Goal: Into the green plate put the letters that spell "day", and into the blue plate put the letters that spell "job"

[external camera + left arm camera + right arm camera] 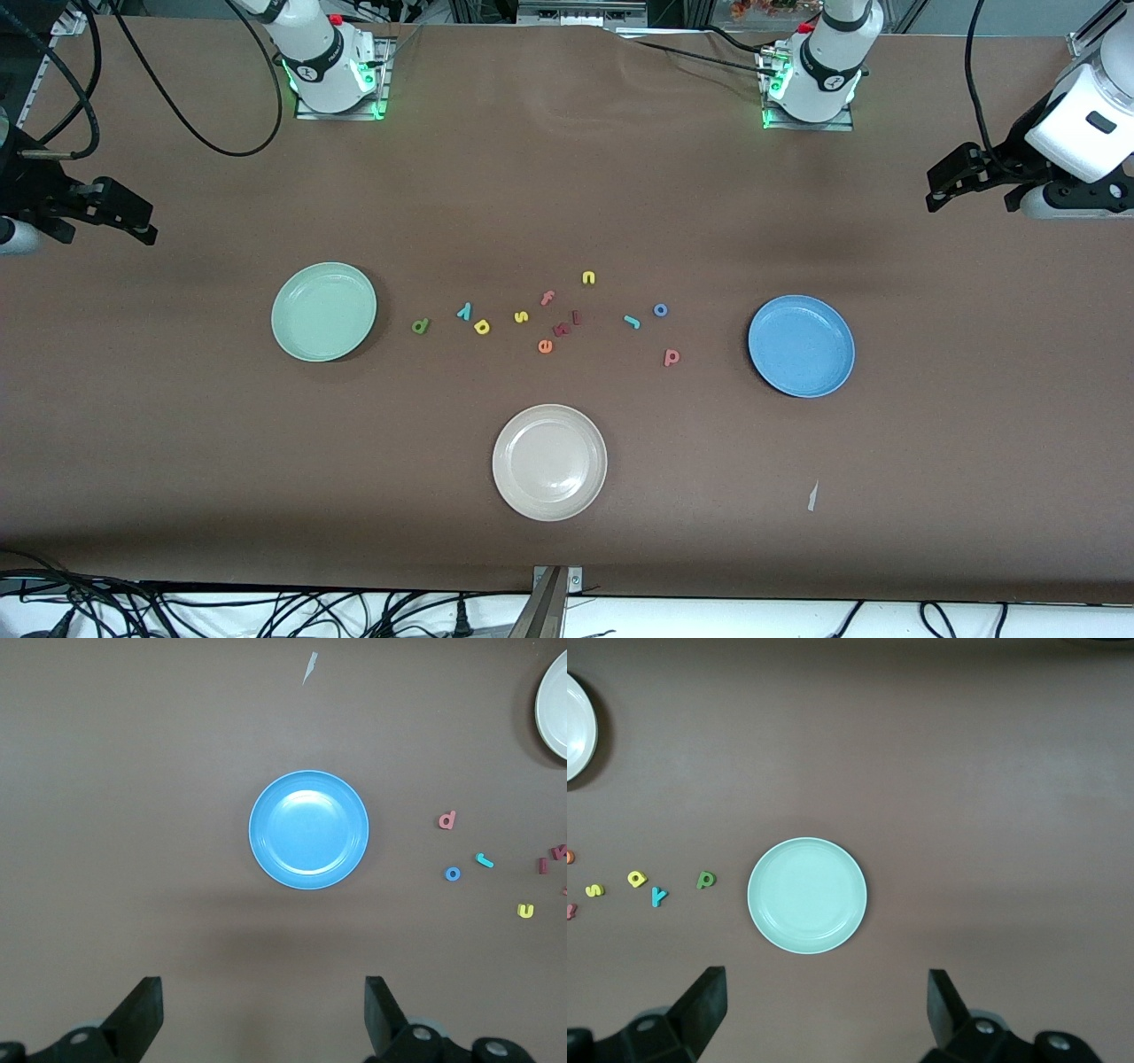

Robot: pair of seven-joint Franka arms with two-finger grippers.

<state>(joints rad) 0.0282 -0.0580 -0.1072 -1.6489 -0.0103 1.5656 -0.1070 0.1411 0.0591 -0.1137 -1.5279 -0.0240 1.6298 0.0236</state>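
Plates: three — one green plate, one blue plate, one beige-white plate.

Foam letters: twelve, loose on the table between the plates. By colour: three yellow, two dark red, one each of dark green, cyan, teal, blue, pink, red-pink, orange.

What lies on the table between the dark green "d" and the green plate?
Nothing: only bare brown table separates the dark green "d" from the green plate, as the front view shows.
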